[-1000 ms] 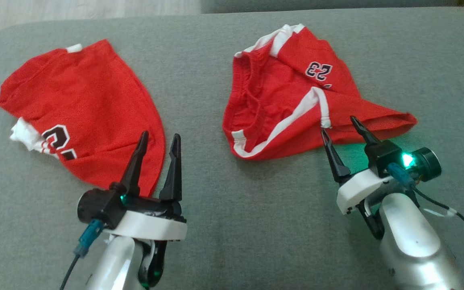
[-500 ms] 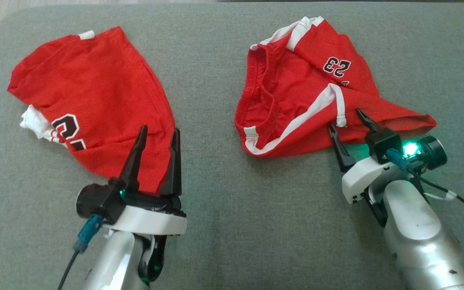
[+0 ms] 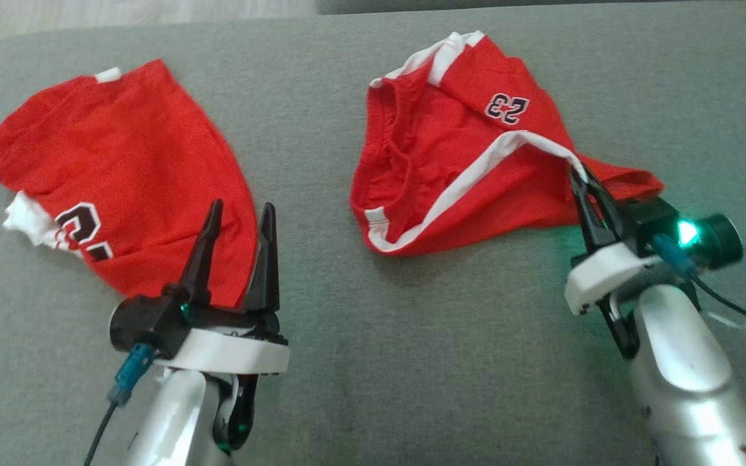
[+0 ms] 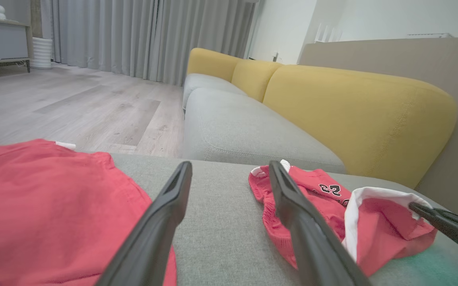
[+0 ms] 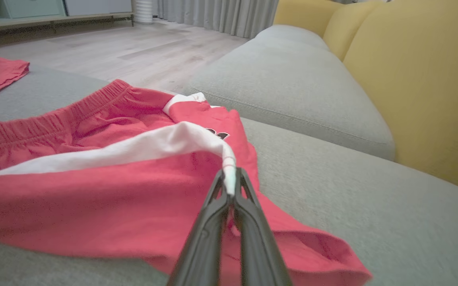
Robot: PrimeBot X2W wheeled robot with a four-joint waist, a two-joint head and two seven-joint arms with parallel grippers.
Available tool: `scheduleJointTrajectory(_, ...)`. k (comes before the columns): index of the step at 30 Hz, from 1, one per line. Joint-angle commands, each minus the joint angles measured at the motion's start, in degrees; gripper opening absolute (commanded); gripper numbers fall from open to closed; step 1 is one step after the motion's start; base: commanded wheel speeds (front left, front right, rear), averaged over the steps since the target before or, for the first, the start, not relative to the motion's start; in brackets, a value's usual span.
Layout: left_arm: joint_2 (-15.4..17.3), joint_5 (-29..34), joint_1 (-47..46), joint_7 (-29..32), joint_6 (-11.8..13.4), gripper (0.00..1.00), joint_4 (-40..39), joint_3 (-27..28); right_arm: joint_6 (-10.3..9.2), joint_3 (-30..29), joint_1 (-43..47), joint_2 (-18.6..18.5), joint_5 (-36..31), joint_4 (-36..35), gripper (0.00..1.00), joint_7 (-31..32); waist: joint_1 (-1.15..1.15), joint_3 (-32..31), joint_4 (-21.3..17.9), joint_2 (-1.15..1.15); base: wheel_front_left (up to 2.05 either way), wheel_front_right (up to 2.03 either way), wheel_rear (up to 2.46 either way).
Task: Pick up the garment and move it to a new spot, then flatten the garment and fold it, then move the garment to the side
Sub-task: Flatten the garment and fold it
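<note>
At upper right, red shorts [image 3: 451, 168] marked "23" [image 3: 506, 108], my right end effector [image 3: 581, 176] pinching their white trim [image 5: 165, 145], my left end effector [image 3: 242, 207] wide, wrist views add a yellow sofa [image 4: 356, 115].

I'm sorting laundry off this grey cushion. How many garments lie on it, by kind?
Shorts: 1
Jersey: 1
Total: 2
</note>
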Motion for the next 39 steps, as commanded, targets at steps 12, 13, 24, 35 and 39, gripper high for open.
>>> scheduleJointTrajectory(12, 4.16, 6.43, -6.72, -0.29, -1.87, 1.00, 4.56, -3.07, -0.04, 0.46, 10.65, -4.14, 7.27, -8.36, 0.00, -0.10, 0.00, -0.54, -7.70, 0.00, 0.00, 0.00, 0.00)
scheduleJointTrajectory(13, 5.13, 6.16, -7.60, -0.29, -1.89, 1.00, 5.71, -5.21, -0.04, 0.53, 10.85, -4.32, 7.38, -8.40, 0.00, 0.05, 0.00, -0.48, -8.03, 0.00, 0.00, 0.00, 0.00)
scheduleJointTrajectory(24, 15.95, -1.27, -21.38, 6.47, -1.92, 1.00, 13.88, -25.43, -0.04, 1.18, 10.46, -3.44, 7.12, -7.79, 0.00, 0.07, 0.00, 1.35, -9.78, 0.00, 0.00, 0.00, 0.00)
scheduleJointTrajectory(35, 20.36, -6.78, -29.76, 10.87, -1.93, 1.00, 16.46, -38.13, -0.04, 0.53, 10.66, -1.96, 6.36, -7.57, 0.00, -0.33, 0.00, 3.12, -10.77, 0.00, 0.00, 0.00, 0.00)
scheduleJointTrajectory(39, 21.00, -8.34, -31.41, 10.56, -1.93, 1.00, 17.85, -39.95, -0.04, 0.40, 10.60, -1.74, 6.15, -7.48, 0.00, -0.44, 0.00, 3.34, -10.94, 0.00, 0.00, 0.00, 0.00)
